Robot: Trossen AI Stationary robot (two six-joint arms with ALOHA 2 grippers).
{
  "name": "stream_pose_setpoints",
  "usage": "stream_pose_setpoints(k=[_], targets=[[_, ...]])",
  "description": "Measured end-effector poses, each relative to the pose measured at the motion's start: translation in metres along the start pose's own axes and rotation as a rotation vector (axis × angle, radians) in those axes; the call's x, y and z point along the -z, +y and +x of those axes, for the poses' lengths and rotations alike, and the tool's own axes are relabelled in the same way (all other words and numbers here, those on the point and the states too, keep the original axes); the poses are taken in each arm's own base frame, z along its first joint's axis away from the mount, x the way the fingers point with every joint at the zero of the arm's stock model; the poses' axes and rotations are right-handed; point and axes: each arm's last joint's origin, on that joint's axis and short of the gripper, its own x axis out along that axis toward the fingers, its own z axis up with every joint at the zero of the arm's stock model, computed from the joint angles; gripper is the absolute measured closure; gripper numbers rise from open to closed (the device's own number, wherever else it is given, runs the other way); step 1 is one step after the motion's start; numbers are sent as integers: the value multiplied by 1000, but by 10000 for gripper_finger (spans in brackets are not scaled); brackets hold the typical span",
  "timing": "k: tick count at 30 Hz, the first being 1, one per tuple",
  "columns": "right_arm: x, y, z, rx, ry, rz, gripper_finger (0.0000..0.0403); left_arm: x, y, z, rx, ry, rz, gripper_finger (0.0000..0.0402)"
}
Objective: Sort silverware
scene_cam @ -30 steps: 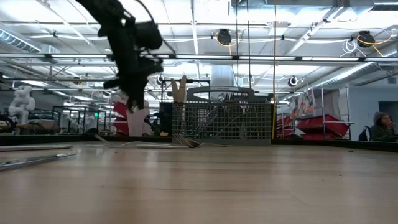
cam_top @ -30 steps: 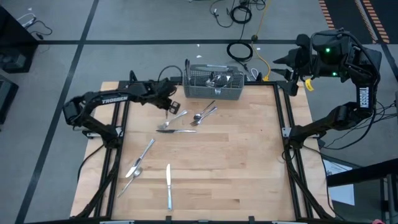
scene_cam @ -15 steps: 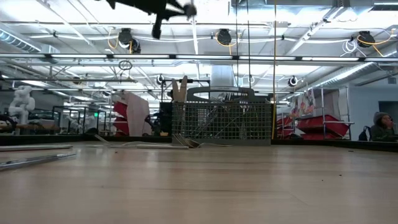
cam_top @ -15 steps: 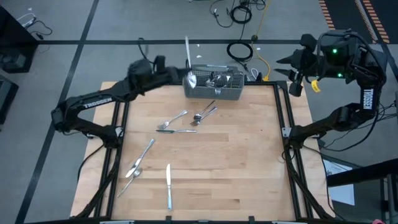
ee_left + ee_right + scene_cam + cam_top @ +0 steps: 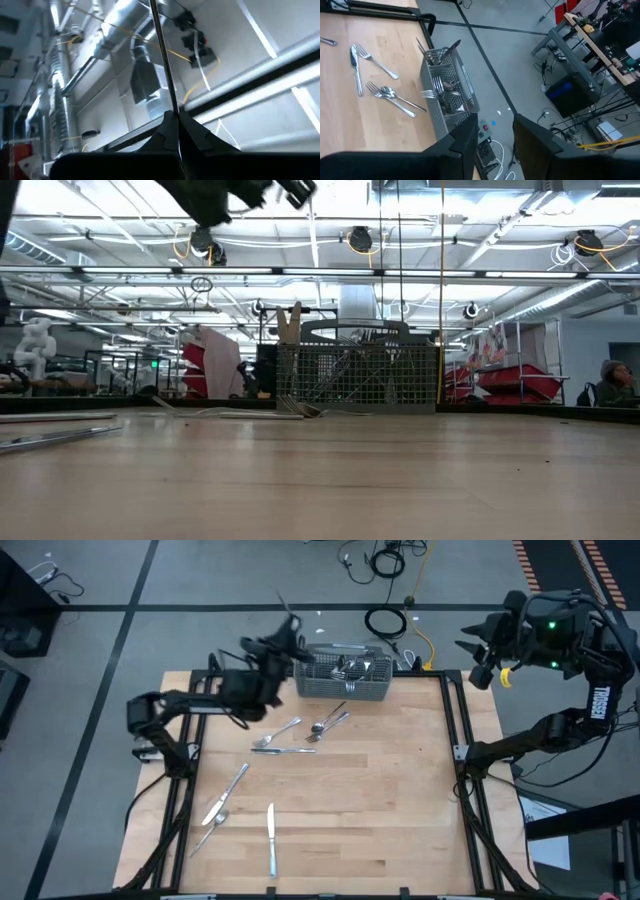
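My left gripper (image 5: 290, 634) is raised beside the left end of the grey wire basket (image 5: 343, 673) and tipped upward, shut on one slim piece of silverware (image 5: 162, 60) that sticks up past its fingertips. More silverware lies flat on the wooden table: a fork (image 5: 278, 732), a spoon and fork (image 5: 328, 723), and a knife (image 5: 285, 750) in the middle, with others (image 5: 228, 792) near the front left. Several pieces stand in the basket (image 5: 445, 95). My right gripper (image 5: 492, 140) hangs high beyond the table's far right corner, open with nothing between its fingers. My left gripper pinches the piece's thin shaft (image 5: 173, 111) between its two fingertips. The fingers slant upward and lie roughly along the shaft. The piece points up toward the ceiling, lifted clear of the table and basket. The fingers hide which end is held.
The basket stands at the middle of the table's far edge. A knife (image 5: 270, 838) and a spoon (image 5: 210, 825) lie near the front edge. The table's right half is bare wood (image 5: 400, 790). Cables (image 5: 385, 622) lie on the floor behind the basket.
My left gripper has risen from the table near the fork with the piece, swung toward the basket's left end, then drawn back a little. It has rolled and tipped from pointing down to pointing up. The piece now stands above the fingers.
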Motion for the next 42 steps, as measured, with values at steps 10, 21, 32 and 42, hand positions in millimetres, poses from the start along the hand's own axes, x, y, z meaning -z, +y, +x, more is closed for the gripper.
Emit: stream_pose_setpoints(k=[10, 21, 32, 42], targets=[[-1, 0, 2, -4, 5, 50, 289, 30, 53, -33, -206, 32, -345, 396], [-1, 1, 2, -5, 10, 93, 289, 31, 87, -46, -441, -5, -475, 394], [-1, 1, 2, -6, 10, 116, 289, 11, 120, -56, -459, -156, -508, 394], [0, 1, 2, -6, 10, 88, 289, 1, 137, -85, -542, -430, -398, 398]])
